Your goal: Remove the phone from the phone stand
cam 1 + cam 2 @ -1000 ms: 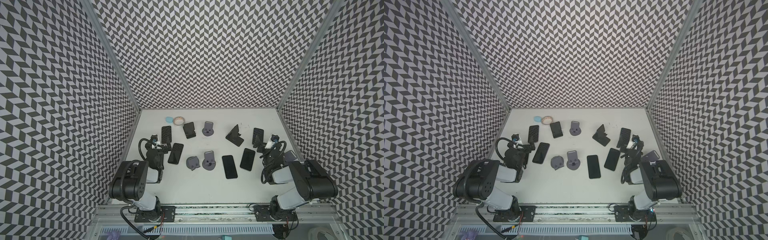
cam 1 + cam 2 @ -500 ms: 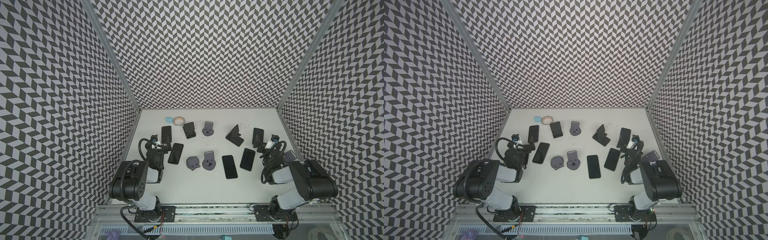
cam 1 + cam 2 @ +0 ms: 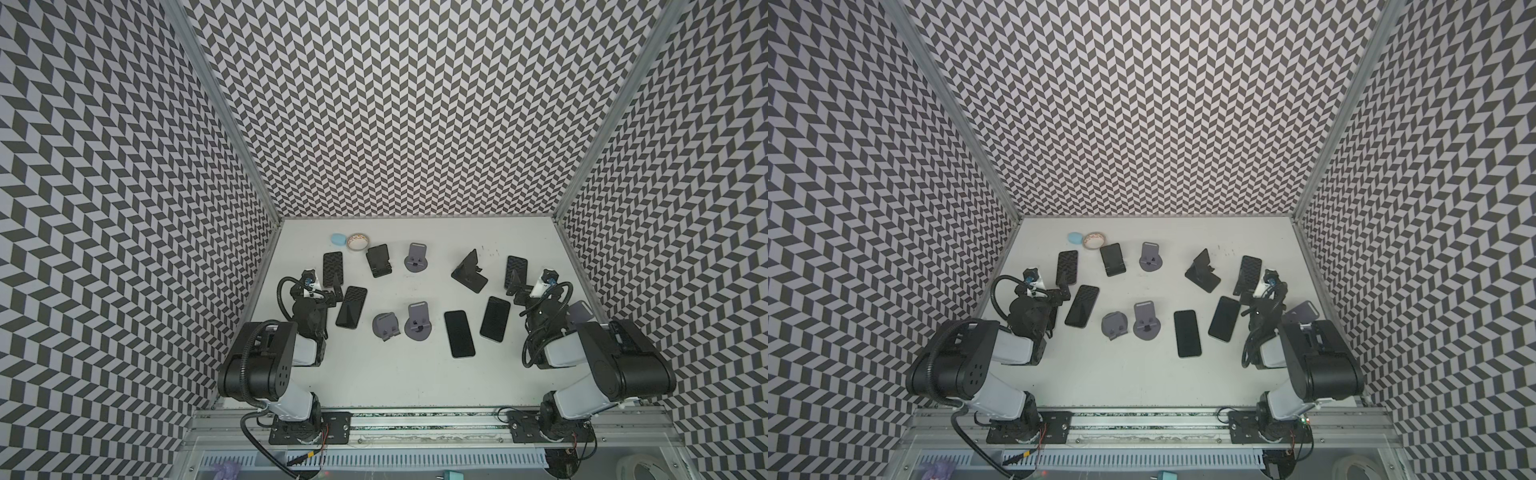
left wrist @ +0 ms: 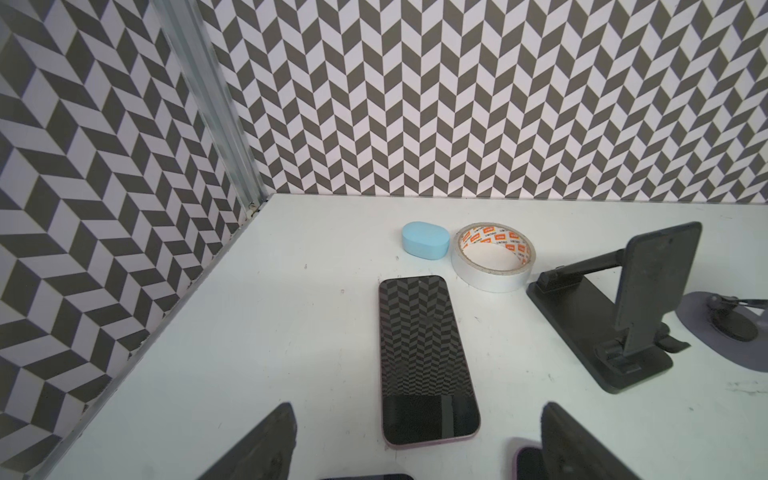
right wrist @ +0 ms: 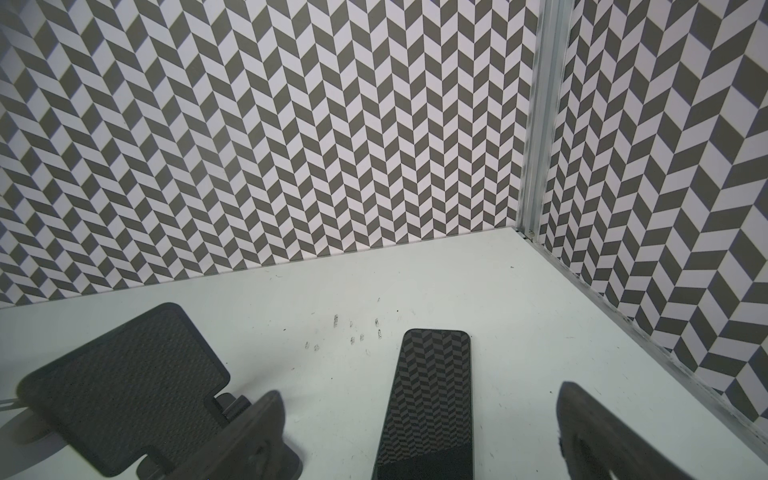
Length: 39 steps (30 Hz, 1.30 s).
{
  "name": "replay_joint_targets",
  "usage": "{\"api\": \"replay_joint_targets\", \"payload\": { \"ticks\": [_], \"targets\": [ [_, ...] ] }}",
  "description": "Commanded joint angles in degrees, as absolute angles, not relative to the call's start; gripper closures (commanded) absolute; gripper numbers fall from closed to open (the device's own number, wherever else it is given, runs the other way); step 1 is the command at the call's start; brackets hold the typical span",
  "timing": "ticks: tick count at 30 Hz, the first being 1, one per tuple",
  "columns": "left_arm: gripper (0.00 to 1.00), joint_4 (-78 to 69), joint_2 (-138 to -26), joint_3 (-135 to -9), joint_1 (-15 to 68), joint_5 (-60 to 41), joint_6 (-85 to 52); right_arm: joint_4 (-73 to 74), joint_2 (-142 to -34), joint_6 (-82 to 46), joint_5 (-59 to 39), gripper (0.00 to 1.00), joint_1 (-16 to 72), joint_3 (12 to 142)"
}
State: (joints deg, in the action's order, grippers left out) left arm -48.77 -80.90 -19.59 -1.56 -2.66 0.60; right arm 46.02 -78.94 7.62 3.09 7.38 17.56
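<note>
Right hand (image 5: pixel 422 399) apart | phone (image 5: pixel 432 365) flat on table (image 5: pixel 498 291) between fingers (image 5: pixel 266 424) | left hand (image 4: pixel 415 415) apart

- I see three walls, the back wall (image 3: pixel 407 104), the left wall (image 3: pixel 104 187) and the right wall (image 3: pixel 685 166), all covered with the same grey and white chevron pattern.
- In each back corner stands an aluminium post, the left post (image 3: pixel 230 124) and the right post (image 3: pixel 600 124).
- The table top (image 3: pixel 395 374) is white and matte, with some small dark marks (image 5: pixel 357 332) near the back.
- A metal rail (image 3: pixel 415 415) runs along the front edge of the table.
- The light is even and the shadows on the table are soft.
</note>
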Motion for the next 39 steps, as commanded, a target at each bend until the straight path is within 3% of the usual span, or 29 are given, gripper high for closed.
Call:
{"api": "replay_joint_targets", "payload": {
  "ticks": [1, 5, 7, 12, 13, 16, 18, 22, 39],
  "targets": [
    [0.08, -54.61, -81.1, -19.02, -2.15, -6.63, 2.31, 63.09, -79.02, 8.98, -0.56, 0.11, 7.47, 14.54],
    [0.07, -61.28, -82.17, -16.74, -2.59, -10.98, 1.07, 69.33, -81.74, 7.62, -2.51, 0.1, 6.06, 13.19],
    [0.07, -72.39, -84.64, -12.69, -2.63, -12.31, 1.51, 72.71, -82.36, 6.2, -3.84, 0.1, 4.33, 10.14],
    [0.05, -83.71, -90.08, -9.62, -2.29, -5.9, -0.58, 89.3, -89.76, 4.09, -3.81, 0.08, 2.97, 6.03],
    [0.04, -82.39, -89.83, -10.02, -2.21, -5.64, -0.55, 90.33, -90.61, 3.13, -1.31, 0.06, 2.99, 6.54],
    [0.0, -75.31, -89.56, -13.3, -0.48, 2.29, -1.27, 74.03, -88.1, -3.0, 13.48, 0.01, 2.97, 12.26],
    [0.0, -73.9, -89.54, -13.97, 0.93, 5.21, -0.62, 70.77, -87.31, -2.69, 13.43, 0.01, 3.17, 14.52],
    [0.0, -72.31, -89.21, -14.41, 1.82, 7.13, -0.35, 81.28, -90.09, -2.19, 13.7, 0.01, 3.25, 10.78],
    [0.0, -71.8, -89.6, -14.94, 1.58, 6.5, -0.4, 79.57, -89.52, -2.11, 13.54, 0.01, 3.23, 11.17]
  ]
}}
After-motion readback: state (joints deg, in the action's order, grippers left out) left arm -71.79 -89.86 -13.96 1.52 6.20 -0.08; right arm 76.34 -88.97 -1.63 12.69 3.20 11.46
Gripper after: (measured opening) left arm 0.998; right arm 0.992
